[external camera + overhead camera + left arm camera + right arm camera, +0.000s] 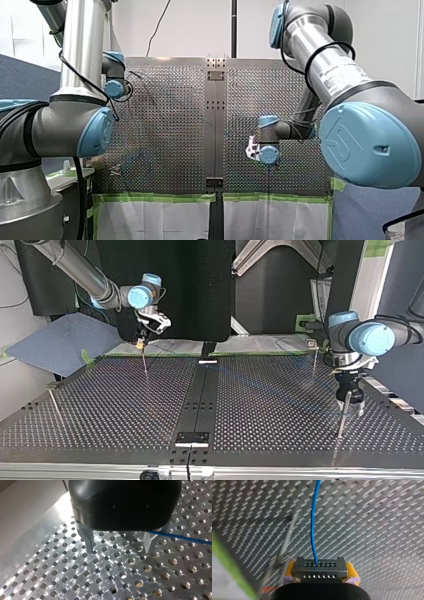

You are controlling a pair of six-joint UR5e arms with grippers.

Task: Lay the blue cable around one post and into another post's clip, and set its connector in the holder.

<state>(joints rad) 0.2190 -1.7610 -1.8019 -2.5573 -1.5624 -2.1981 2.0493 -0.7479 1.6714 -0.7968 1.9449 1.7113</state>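
1. My right arm enters at the top view's left. Its forearm slants down and the wrist is bent, so that my right gripper points down at the far edge of the perforated table.
2. In the right wrist view the yellow pads of my right gripper pinch the black connector from both sides. The blue cable leaves the connector's upper face and runs straight ahead over the table.
3. My left arm enters at the top view's right, wrist turned down. My left gripper hangs upright, low over the table and just beside a thin upright post.
4. In the left wrist view the metal fingers of my left gripper stand spread, tips close above the holes, with nothing gripped between them. The blue cable comes in from the side as far as one finger. Whether it touches that finger cannot be told, since the gripper's black body covers the spot.
5. In the front view my left gripper is hidden behind its own arm, and only a pale part of my right gripper shows below the wrist.
6. The cable's course between the two grippers cannot be traced in the front and top views.
7. In the right wrist view a blurred rod stands beside the connector; what it is cannot be told. A smeared strip of green tape crosses the corner.
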